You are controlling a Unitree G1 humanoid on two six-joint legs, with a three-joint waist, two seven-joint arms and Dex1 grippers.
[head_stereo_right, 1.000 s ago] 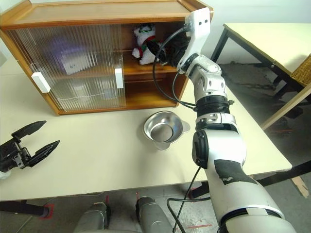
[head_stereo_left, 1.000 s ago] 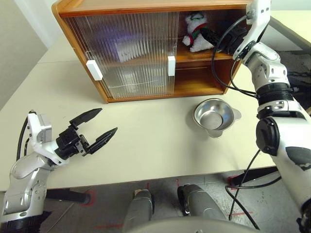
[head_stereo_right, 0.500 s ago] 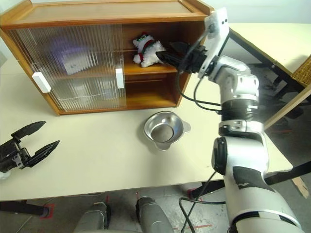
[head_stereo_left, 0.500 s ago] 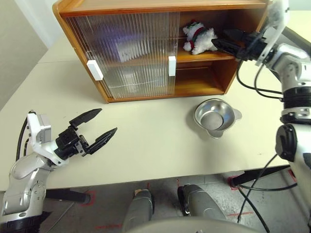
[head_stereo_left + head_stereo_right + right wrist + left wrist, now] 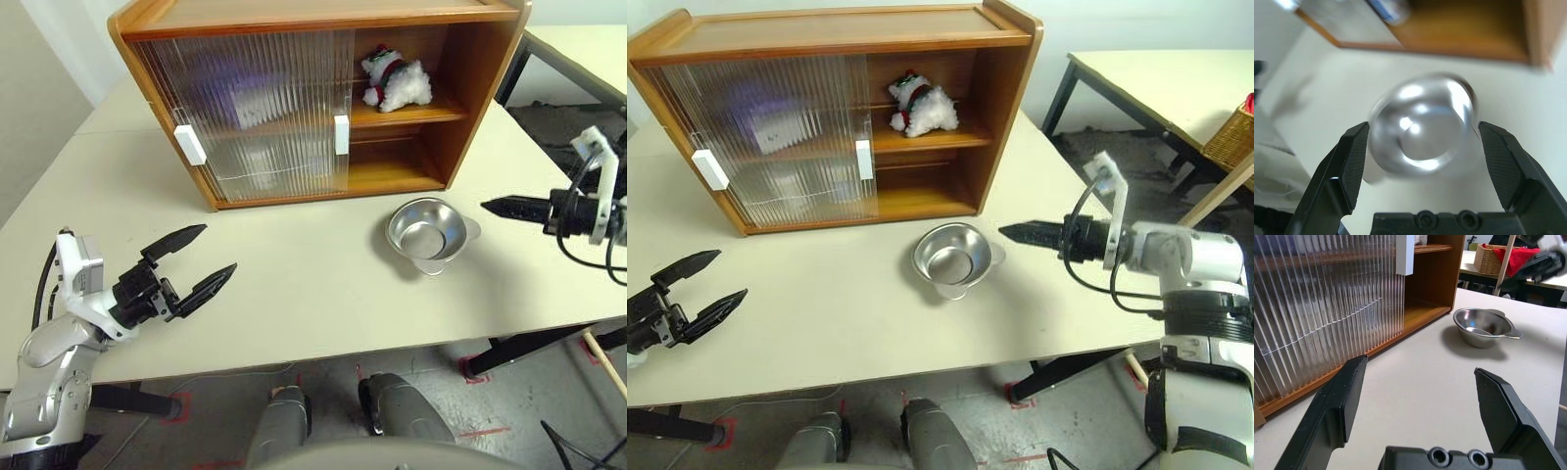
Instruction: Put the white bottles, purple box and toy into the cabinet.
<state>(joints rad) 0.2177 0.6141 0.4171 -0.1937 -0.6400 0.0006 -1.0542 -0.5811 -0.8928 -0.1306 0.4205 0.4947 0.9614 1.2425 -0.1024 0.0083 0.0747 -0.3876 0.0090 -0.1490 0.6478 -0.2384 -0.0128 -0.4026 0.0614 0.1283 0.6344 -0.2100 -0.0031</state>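
The cabinet (image 5: 294, 98) stands at the back of the tabletop (image 5: 294, 284) with the toy (image 5: 395, 80) on its upper shelf at the right, and the metal bowl (image 5: 428, 233) sits on the tabletop before its right end.

Right gripper (image 5: 1014, 233) out of cabinet (image 5: 999, 108), toy (image 5: 916, 104) behind.

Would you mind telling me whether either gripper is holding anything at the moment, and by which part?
Nothing is held. The left gripper and the right gripper both stand open and empty; the toy lies on the cabinet's upper shelf.
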